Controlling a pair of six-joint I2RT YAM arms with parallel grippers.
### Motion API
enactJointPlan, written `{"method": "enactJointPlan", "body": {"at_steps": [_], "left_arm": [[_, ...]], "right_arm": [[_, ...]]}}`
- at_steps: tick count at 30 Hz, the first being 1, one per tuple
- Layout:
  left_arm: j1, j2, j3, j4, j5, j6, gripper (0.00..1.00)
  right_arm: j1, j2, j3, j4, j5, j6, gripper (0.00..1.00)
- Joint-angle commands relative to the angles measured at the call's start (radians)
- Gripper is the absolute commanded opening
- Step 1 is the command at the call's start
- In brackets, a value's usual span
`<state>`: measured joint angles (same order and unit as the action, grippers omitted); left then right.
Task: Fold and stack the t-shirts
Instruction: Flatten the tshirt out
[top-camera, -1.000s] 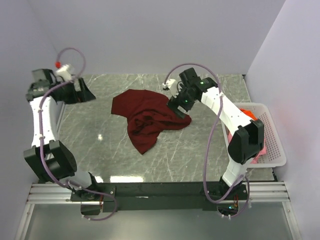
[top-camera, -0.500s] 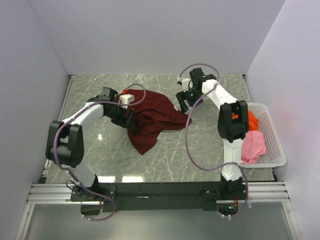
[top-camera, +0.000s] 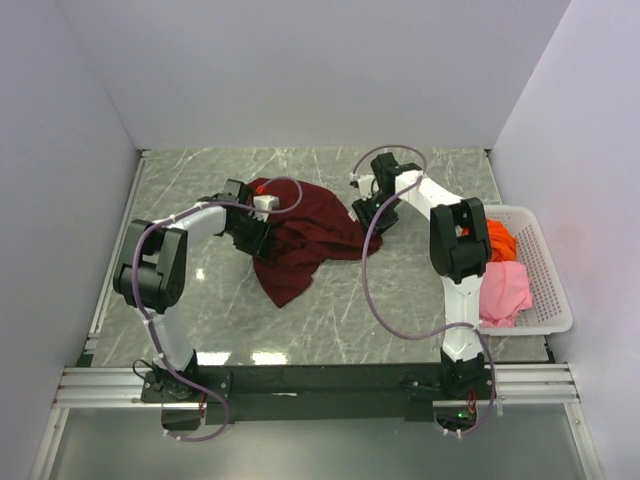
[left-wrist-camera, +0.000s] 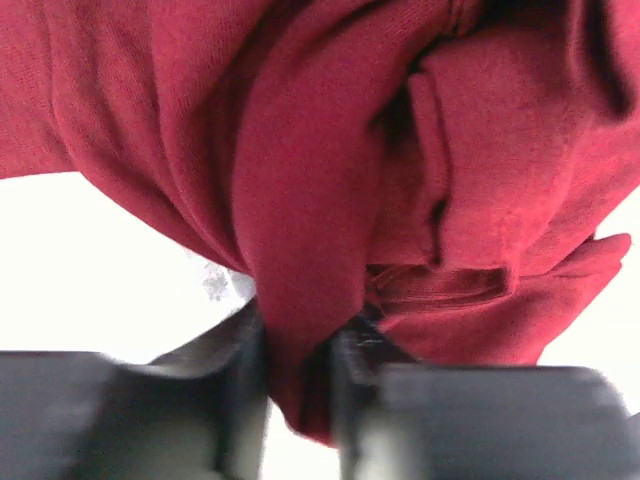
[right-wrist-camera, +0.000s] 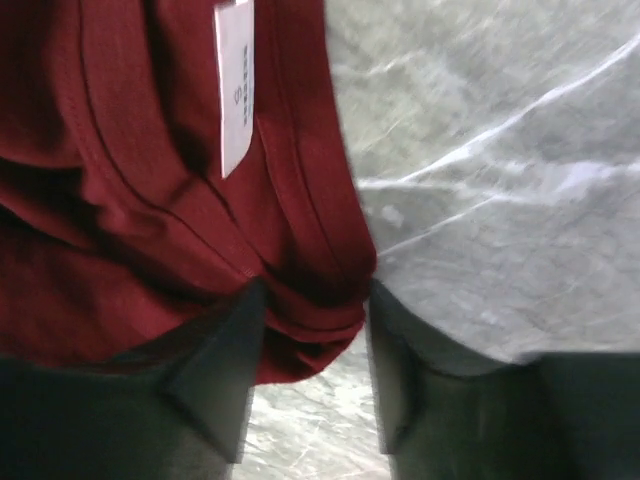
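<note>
The dark maroon t-shirt (top-camera: 305, 230) lies crumpled in the middle of the marble table (top-camera: 400, 290). My left gripper (top-camera: 256, 228) sits at its left edge; in the left wrist view its fingers (left-wrist-camera: 245, 385) pinch a hanging fold of maroon cloth (left-wrist-camera: 300, 250). My right gripper (top-camera: 366, 214) sits at the shirt's right edge, its jaws closed around a bunched hem (right-wrist-camera: 310, 320) just below a white label (right-wrist-camera: 235, 85). The orange t-shirt (top-camera: 500, 238) and the pink t-shirt (top-camera: 503, 288) lie in the basket.
A white perforated basket (top-camera: 560, 300) stands at the table's right edge, beside the right arm's base. Grey walls close in the back and both sides. Bare marble shows in front of the maroon shirt.
The left arm swung in from the far left to the shirt's left edge. The right gripper shifted to the shirt's right edge. Both grippers went from open to closed on cloth.
</note>
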<state>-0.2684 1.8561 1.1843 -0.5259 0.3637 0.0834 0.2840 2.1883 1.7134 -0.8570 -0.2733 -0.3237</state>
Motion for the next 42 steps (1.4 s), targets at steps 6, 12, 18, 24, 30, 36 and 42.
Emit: {"method": "enactJointPlan", "body": {"at_steps": [6,12,18,24,30,36,42], "left_arm": [[0.033,-0.07,0.015,-0.141,-0.153,0.142,0.0],[0.156,-0.098,0.102,-0.247,-0.207,0.297,0.0],[0.187,-0.106,0.16,-0.336,-0.059,0.328,0.58],[0.265,-0.173,0.127,-0.417,0.113,0.251,0.63],[0.396,-0.215,0.048,-0.468,0.251,0.202,0.6],[0.406,-0.232,-0.029,-0.47,0.3,0.176,0.6],[0.406,-0.224,-0.063,-0.447,0.331,0.138,0.6]], "right_arm": [[0.004,-0.071,-0.095,0.032,0.108,-0.026,0.0],[-0.045,-0.134,-0.077,0.012,0.144,-0.055,0.0],[-0.034,-0.212,0.009,-0.085,0.02,-0.109,0.71],[0.084,-0.364,-0.017,-0.031,-0.112,-0.164,0.82],[0.332,-0.444,-0.139,0.088,-0.118,-0.164,0.52],[0.538,-0.394,-0.205,0.211,-0.031,-0.114,0.49],[0.65,-0.303,-0.21,0.298,0.051,-0.019,0.61]]}}
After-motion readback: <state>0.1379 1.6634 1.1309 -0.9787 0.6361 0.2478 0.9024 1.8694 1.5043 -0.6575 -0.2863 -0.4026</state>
